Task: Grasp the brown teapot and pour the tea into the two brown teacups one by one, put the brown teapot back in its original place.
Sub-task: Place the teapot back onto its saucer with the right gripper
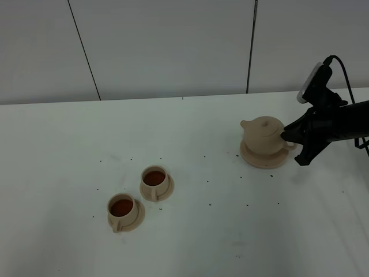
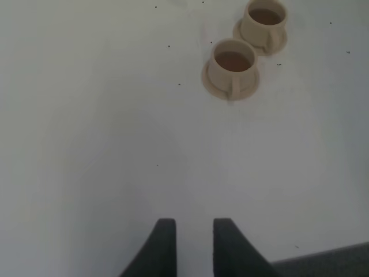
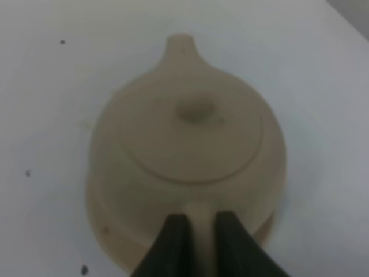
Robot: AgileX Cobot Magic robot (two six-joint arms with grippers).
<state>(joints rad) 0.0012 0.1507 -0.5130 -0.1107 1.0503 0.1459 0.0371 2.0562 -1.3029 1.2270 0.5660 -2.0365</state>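
Note:
The brown teapot [image 1: 264, 134] sits upright on its wide round saucer [image 1: 260, 162] at the right of the table, spout pointing left. My right gripper [image 1: 285, 136] is shut on the pot's handle. In the right wrist view its two dark fingers [image 3: 176, 242] press the handle [image 3: 200, 214] from both sides, below the lid of the teapot [image 3: 190, 133]. The two brown teacups [image 1: 154, 179] [image 1: 122, 208] stand on small saucers at the front left, both holding dark tea. My left gripper [image 2: 193, 228] hangs empty with a narrow gap above bare table, the cups [image 2: 233, 62] [image 2: 265, 18] ahead of it.
The white table [image 1: 190, 242] carries small dark specks scattered around the cups and the pot. A pale panelled wall [image 1: 173, 46] runs along the table's back edge. The right arm's cable [image 1: 346, 75] loops above the wrist.

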